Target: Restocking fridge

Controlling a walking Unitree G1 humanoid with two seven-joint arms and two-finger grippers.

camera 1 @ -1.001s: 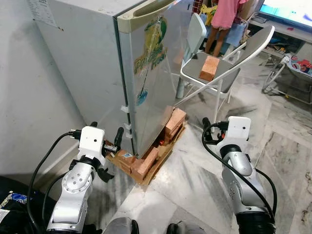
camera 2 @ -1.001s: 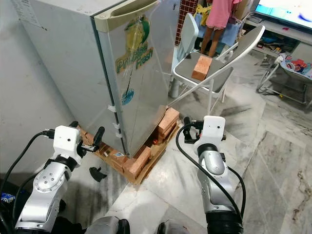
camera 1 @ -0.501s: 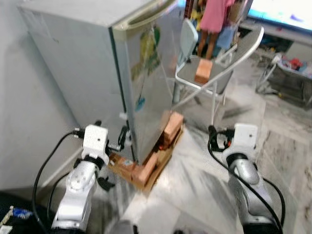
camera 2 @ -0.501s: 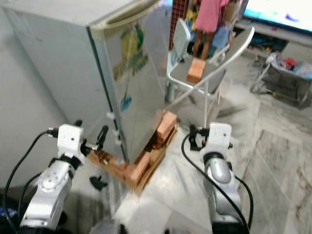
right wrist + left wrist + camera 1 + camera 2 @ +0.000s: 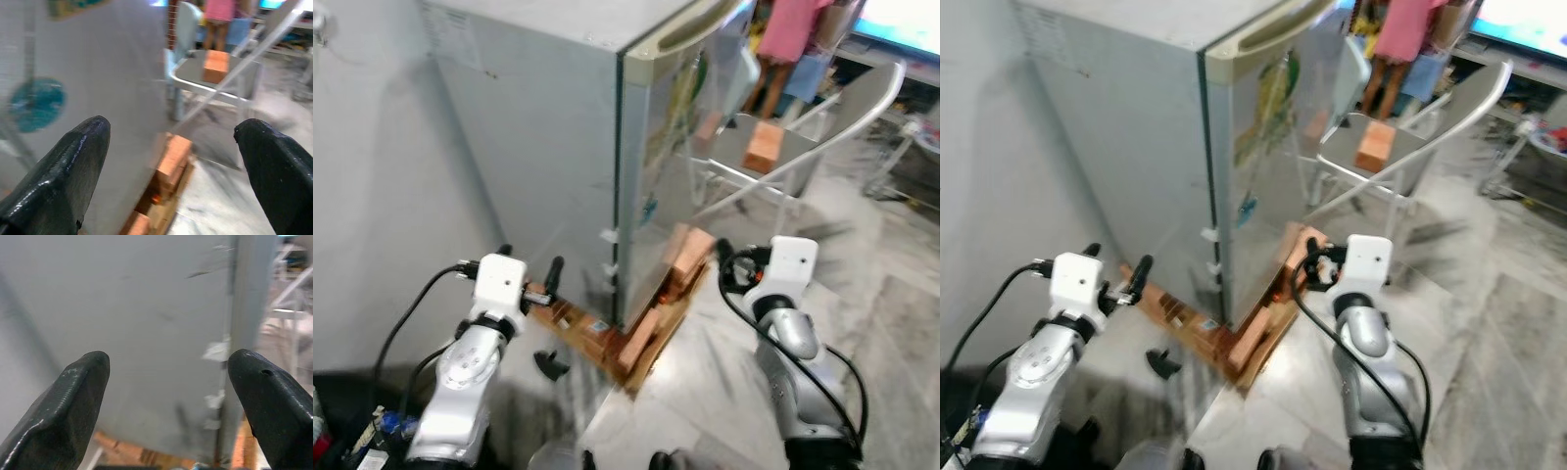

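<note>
A grey fridge (image 5: 558, 147) stands before me with its door shut, a cream handle along the top edge and a green sticker on the front. It rests on a wooden pallet (image 5: 636, 352) and orange bricks (image 5: 690, 257). My left gripper (image 5: 529, 262) is held open low in front of the fridge's side wall (image 5: 161, 308), with nothing between its fingers (image 5: 73, 396). My right gripper (image 5: 173, 125) is open too, near the fridge's front corner, facing the door and the bricks (image 5: 173, 156).
A grey folding chair (image 5: 783, 162) with a brick (image 5: 764, 147) on its seat stands behind the fridge's right side. A person in pink (image 5: 788, 34) stands beyond it. A white wall (image 5: 372, 196) closes the left. A small black object (image 5: 551, 364) lies on the floor.
The whole picture has shifted right and is blurred, so the camera has turned left. The fridge's side wall now faces me more. Both arms have moved along with the camera, grippers still open.
</note>
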